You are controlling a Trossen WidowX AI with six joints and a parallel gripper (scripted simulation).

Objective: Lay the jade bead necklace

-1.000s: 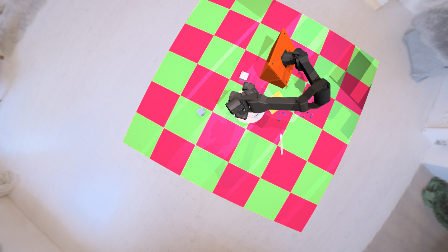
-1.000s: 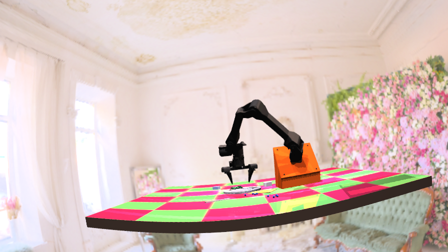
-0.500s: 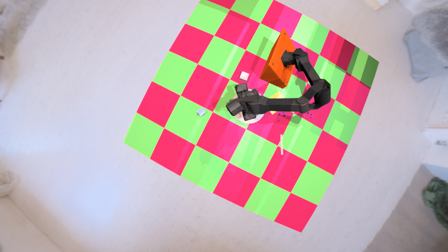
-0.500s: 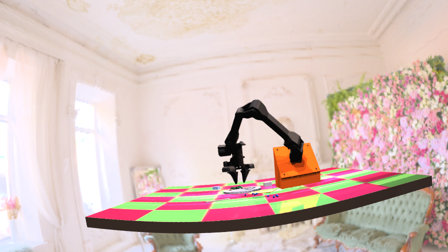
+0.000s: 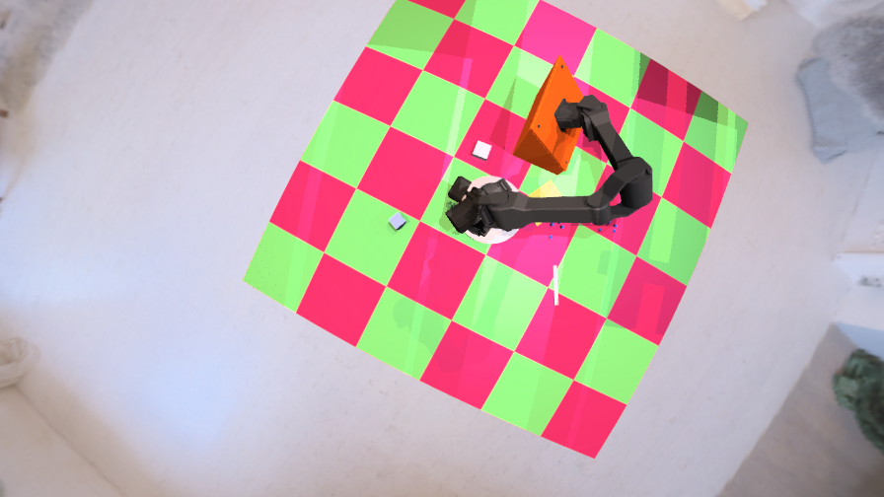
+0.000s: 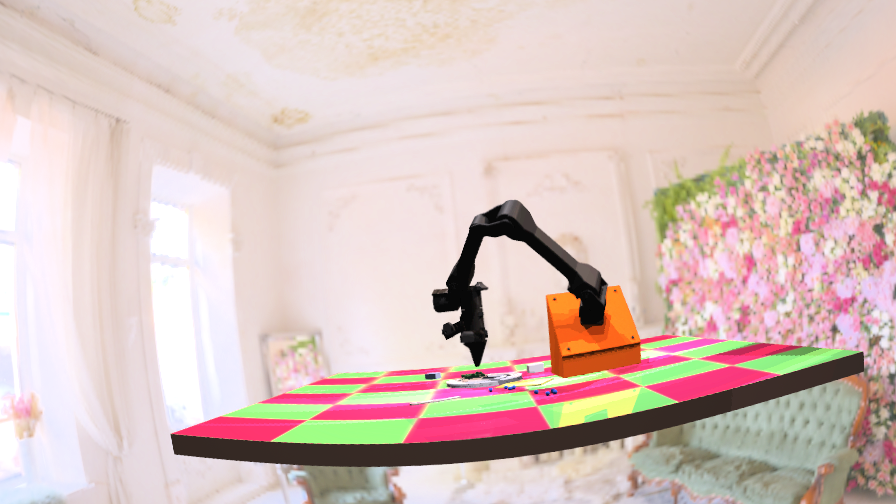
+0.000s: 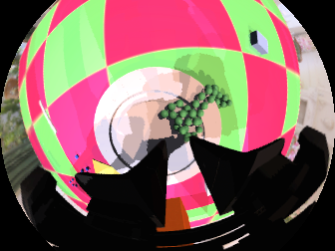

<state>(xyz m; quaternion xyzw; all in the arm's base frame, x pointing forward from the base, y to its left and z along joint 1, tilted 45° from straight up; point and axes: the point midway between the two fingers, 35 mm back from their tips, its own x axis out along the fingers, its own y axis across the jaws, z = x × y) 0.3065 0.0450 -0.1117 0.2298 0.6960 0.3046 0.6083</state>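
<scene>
The jade bead necklace (image 7: 188, 114) (image 6: 474, 376) is a bunched heap of green beads. In the wrist view it covers the right part of the round bead board (image 7: 107, 112) (image 5: 494, 238) and crosses its ring groove (image 7: 111, 131). One end reaches the board's upper right rim; whether it overhangs is unclear. My gripper (image 7: 177, 141) (image 6: 478, 364) points down above the board, its fingertips a small gap apart with nothing between them. In the wrist view the tips are just below the heap's lower end. In the top view the arm hides the fingertips and much of the board.
A pale block (image 5: 397, 220) (image 7: 261, 44) and a white block (image 5: 481, 149) (image 6: 535, 367) stand near the board. A yellow sheet (image 5: 549, 187) and scattered small blue beads (image 5: 551, 237) lie on the base side. A white stick (image 5: 555, 284) lies farther off. The orange base (image 5: 547, 123) carries the arm.
</scene>
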